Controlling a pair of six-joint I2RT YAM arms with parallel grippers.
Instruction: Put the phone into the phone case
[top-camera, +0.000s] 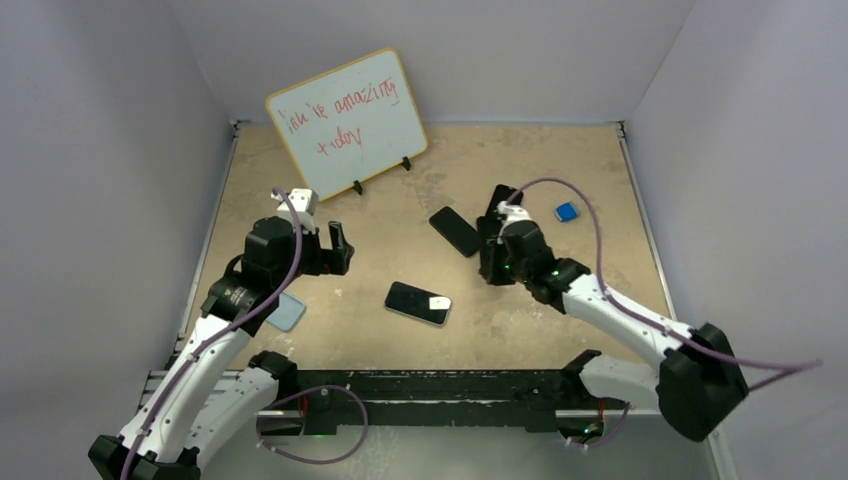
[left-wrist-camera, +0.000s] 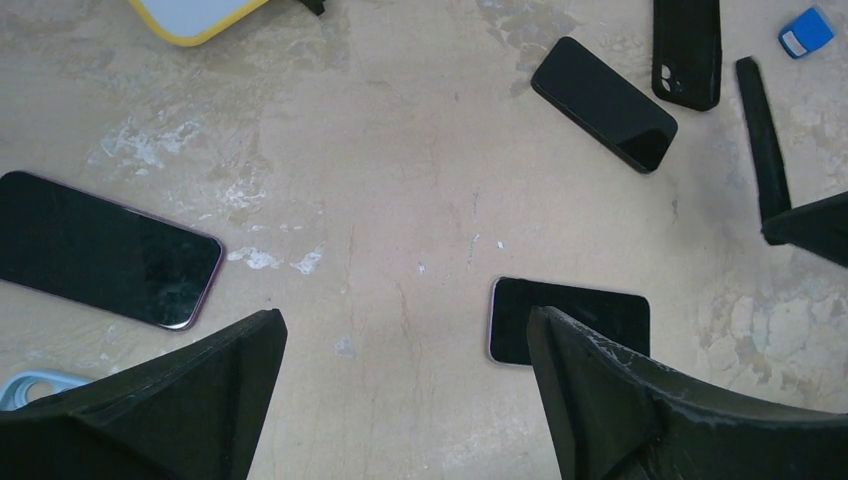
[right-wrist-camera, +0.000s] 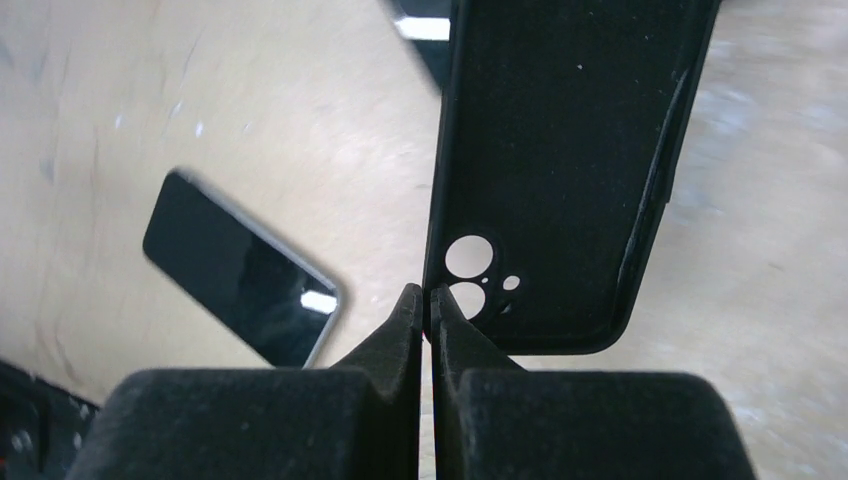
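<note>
Right gripper (right-wrist-camera: 427, 295) tight on phone case (right-wrist-camera: 560, 170) rim, open tabletop (right-wrist-camera: 250, 110) beside phone (right-wrist-camera: 238, 280)

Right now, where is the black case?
Right of centre in the top view, the case lies between the dark phone and the blue block, its edge pinched by the right gripper.

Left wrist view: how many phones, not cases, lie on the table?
3: left phone; upper-right phone near the black case; centre phone, low, partly covered. Others may be hidden.
</note>
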